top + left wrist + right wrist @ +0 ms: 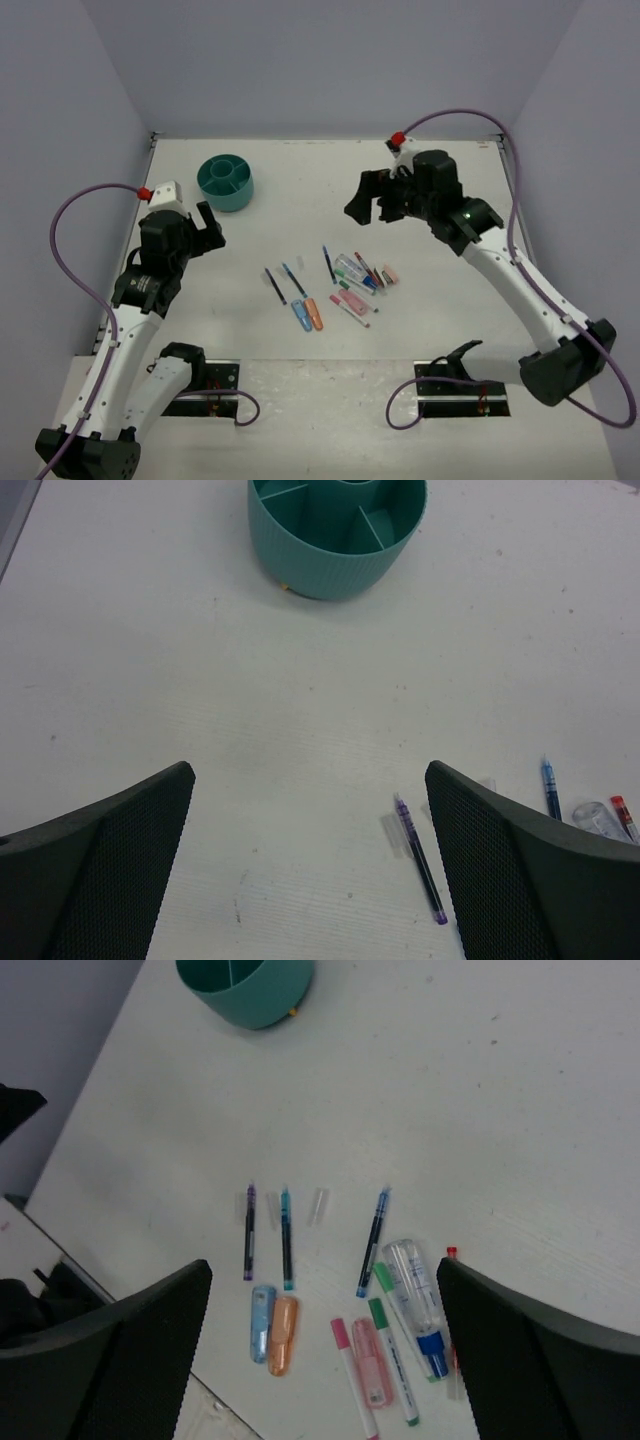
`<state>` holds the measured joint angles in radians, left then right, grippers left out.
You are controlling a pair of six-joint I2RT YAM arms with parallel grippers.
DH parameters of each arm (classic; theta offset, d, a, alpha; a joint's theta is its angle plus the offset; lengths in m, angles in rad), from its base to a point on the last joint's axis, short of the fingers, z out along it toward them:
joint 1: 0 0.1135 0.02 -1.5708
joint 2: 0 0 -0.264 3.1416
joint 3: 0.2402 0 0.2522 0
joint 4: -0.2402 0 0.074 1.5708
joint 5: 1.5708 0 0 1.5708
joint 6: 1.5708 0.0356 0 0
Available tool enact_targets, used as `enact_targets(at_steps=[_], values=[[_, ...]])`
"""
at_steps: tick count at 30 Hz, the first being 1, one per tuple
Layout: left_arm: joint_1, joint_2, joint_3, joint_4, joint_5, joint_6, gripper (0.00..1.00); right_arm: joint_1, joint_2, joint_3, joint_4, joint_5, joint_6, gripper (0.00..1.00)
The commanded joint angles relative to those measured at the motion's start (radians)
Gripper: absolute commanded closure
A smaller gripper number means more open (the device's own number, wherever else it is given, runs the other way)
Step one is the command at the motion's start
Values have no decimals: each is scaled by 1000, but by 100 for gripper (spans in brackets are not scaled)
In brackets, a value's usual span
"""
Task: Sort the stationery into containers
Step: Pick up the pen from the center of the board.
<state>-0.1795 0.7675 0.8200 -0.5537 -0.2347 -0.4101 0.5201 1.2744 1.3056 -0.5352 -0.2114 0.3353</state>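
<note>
Wide white worktop first, with an arm on each side of the top view. Upper left of that view stands the teal tub, low-walled and divided into compartments around a centre cup, nothing visible in it.

The left gripper hangs at mid-left with its jaws spread wide and nothing between them. The right gripper hangs at upper right of centre, also gaping and empty-handed.

The stationery is all loose on the worktop in the middle of the frame, well apart from the tub, down and to its right. The right wrist view looks at a slant over the spread, so that arm looks better placed for the bulk of it. The purple pen lies at the spread's left edge, just beside the left gripper's right finger in the left wrist view. The pens lie roughly parallel, long axes running up and down the frame with a slight lean.

The markers carry print, but it's too small to read.
</note>
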Motion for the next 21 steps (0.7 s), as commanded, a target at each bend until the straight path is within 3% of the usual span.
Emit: enact_targets(at_steps=[1, 7, 21], values=[[-5, 5, -9, 37, 11, 9, 0, 154, 292, 244, -106, 122, -57, 22], [-5, 6, -10, 38, 14, 14, 0, 298, 591, 446, -247, 291, -99, 71], [-5, 14, -11, 41, 28, 18, 0, 433, 768, 416, -202, 284, -34, 71]])
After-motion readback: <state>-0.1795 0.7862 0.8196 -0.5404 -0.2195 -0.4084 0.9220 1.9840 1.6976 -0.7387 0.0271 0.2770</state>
